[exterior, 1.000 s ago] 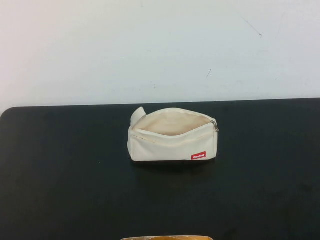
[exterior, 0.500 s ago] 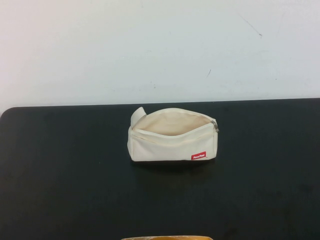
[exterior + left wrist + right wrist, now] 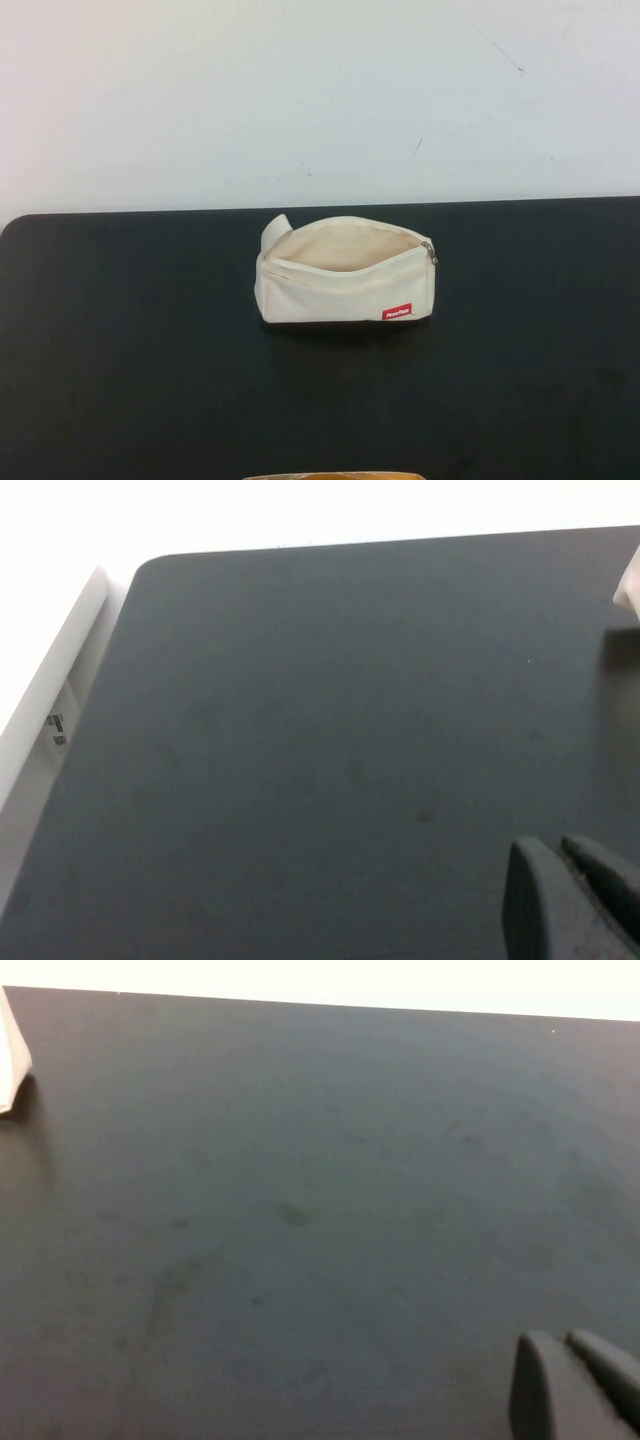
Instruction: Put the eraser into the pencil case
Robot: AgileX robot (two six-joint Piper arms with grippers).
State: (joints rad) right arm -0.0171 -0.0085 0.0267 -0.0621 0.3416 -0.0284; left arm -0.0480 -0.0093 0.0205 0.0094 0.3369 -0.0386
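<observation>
1. Fingers (image 3: 545, 905) of the left gripper (image 3: 562, 900) show only as dark grey tips at one corner of the left wrist view; the two tips lie pressed side by side with no gap, clenched on nothing.
2. Fingers (image 3: 545, 1390) of the right gripper (image 3: 565, 1385) look the same in the right wrist view: two dark tips together, nothing between them, the rest cut off by the frame edge.
3. Neither gripper nor arm appears in the high view; each hangs over bare black desk (image 3: 150, 380), well apart from the pouch.
4. The pencil case (image 3: 345, 272) sits near the middle of the desk, toward its far edge, lengthwise across the view, its zipper open and the mouth gaping toward the camera's upper side.
5. Its cream lining is visible, but the bottom of the pouch is hidden behind the front wall, so what lies inside cannot be told.
6. A small red label (image 3: 397, 312) is on the front face near the robot's right end; its print is too small to read. An end tab (image 3: 275, 232) sticks up at the left end.
7. The eraser is not visible in any view.
8. In each wrist view only a white sliver of the pencil case shows at the frame edge.
9. A tan strip (image 3: 333, 476) at the high view's near edge is cut off and cannot be identified.
10. A white wall (image 3: 300, 90) stands behind the desk.
</observation>
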